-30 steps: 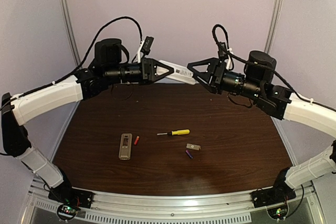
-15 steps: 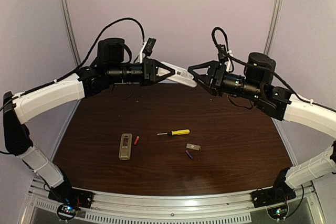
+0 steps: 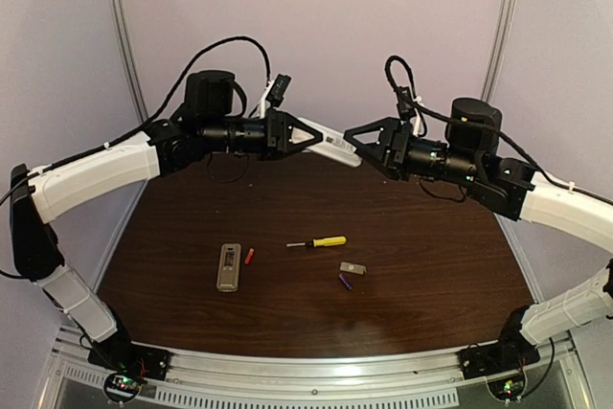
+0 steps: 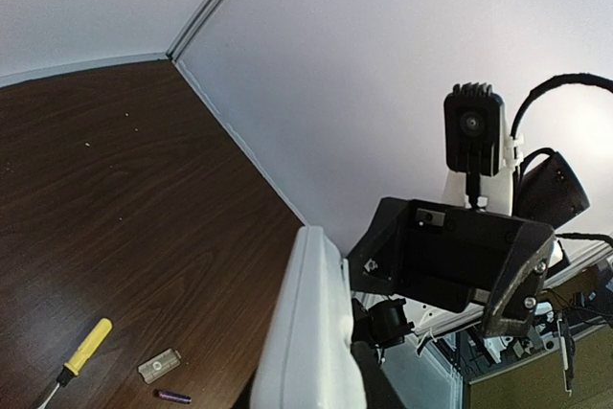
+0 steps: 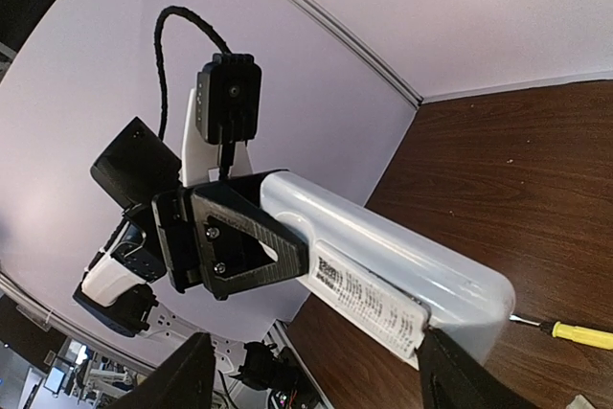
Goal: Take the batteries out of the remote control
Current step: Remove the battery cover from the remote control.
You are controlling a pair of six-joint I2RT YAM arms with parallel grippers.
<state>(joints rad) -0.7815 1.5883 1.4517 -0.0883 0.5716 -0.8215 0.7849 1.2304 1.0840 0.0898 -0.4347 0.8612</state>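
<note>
Top external, remote (image 3: 335, 144) long axis left-right (aloft)

Dark wood-grain counter (image 3: 412, 275) with a soft sheen, smooth glossy white plastic remote (image 5: 383, 261), matt black plastic left pincer (image 3: 314, 134) and right pincer (image 3: 352, 136), screwdriver (image 3: 321, 242) with yellow plastic handle and thin metal shaft, ribbed silvery metal rail (image 3: 316, 371), smooth white arm shells (image 3: 91, 179)

Up high, the left arm (image 3: 96, 174) and right arm (image 3: 565, 208) reach inward; the left gripper (image 3: 308, 131) clamps a white remote (image 3: 335, 141), the right gripper (image 3: 356, 133) gapes at its free end.
</note>
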